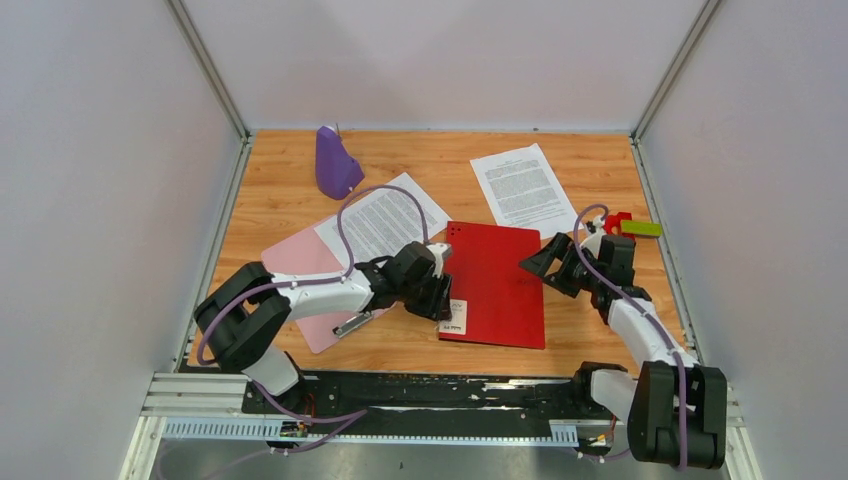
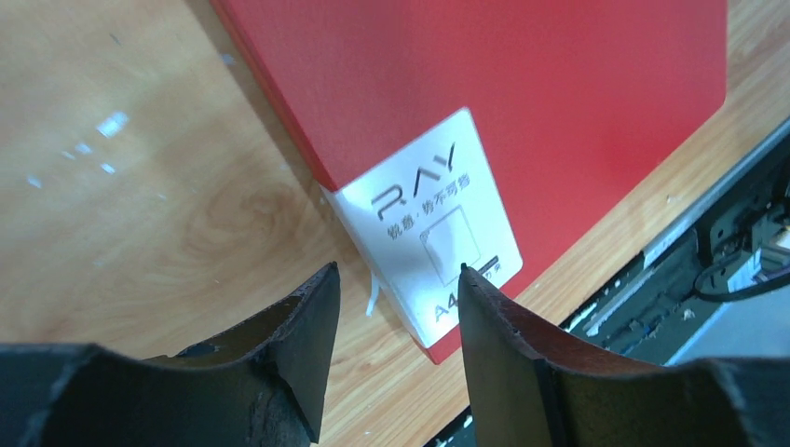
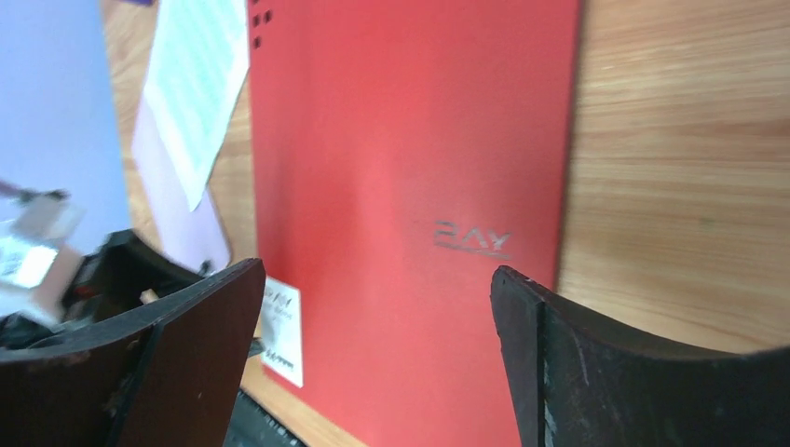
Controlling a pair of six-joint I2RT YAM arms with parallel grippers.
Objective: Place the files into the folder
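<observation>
The red folder point(image 1: 497, 284) lies shut and flat in the middle of the table, its white label point(image 1: 453, 316) at the near left corner. One printed sheet point(image 1: 380, 222) lies partly on a pink clipboard to the folder's left. The other sheet point(image 1: 523, 188) lies at the back right. My left gripper point(image 1: 443, 300) is open and empty, its jaws straddling the label corner point(image 2: 438, 233) just above the wood. My right gripper point(image 1: 537, 263) is open and empty at the folder's right edge; the folder's cover point(image 3: 410, 186) fills its wrist view.
A pink clipboard point(image 1: 310, 275) with a metal clip lies under my left arm. A purple object point(image 1: 336, 163) stands at the back left. A red block and a green block point(image 1: 640, 228) sit by the right wall. The black rail point(image 1: 430, 392) runs along the near edge.
</observation>
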